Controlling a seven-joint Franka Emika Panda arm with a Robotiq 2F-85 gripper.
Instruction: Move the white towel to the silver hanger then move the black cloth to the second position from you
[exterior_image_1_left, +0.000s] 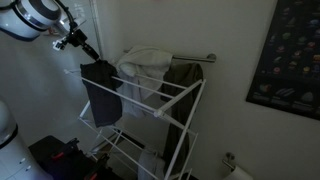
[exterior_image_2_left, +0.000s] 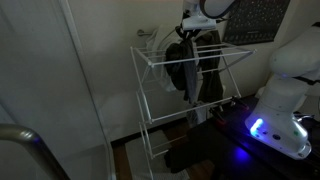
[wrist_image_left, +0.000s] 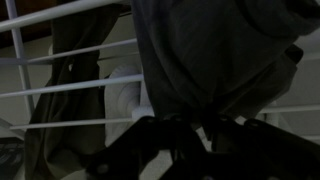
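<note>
My gripper (exterior_image_1_left: 90, 52) is shut on the top of the black cloth (exterior_image_1_left: 101, 92). The cloth hangs limp from it at the near end of the white wire drying rack (exterior_image_1_left: 172, 108). In an exterior view the gripper (exterior_image_2_left: 186, 32) holds the cloth (exterior_image_2_left: 184, 70) just above the rack's top rails. In the wrist view the dark cloth (wrist_image_left: 210, 50) fills the upper frame and is pinched between the fingers (wrist_image_left: 196, 128). The white towel (exterior_image_1_left: 145, 64) is draped, bunched, over the left part of the silver hanger (exterior_image_1_left: 196, 57) on the wall.
A dark olive-green cloth (exterior_image_1_left: 184, 82) hangs beside the towel at the back of the rack and shows in the wrist view (wrist_image_left: 60, 100). A dark poster (exterior_image_1_left: 290, 50) hangs on the wall. The robot base (exterior_image_2_left: 285, 85) stands beside the rack (exterior_image_2_left: 160, 85).
</note>
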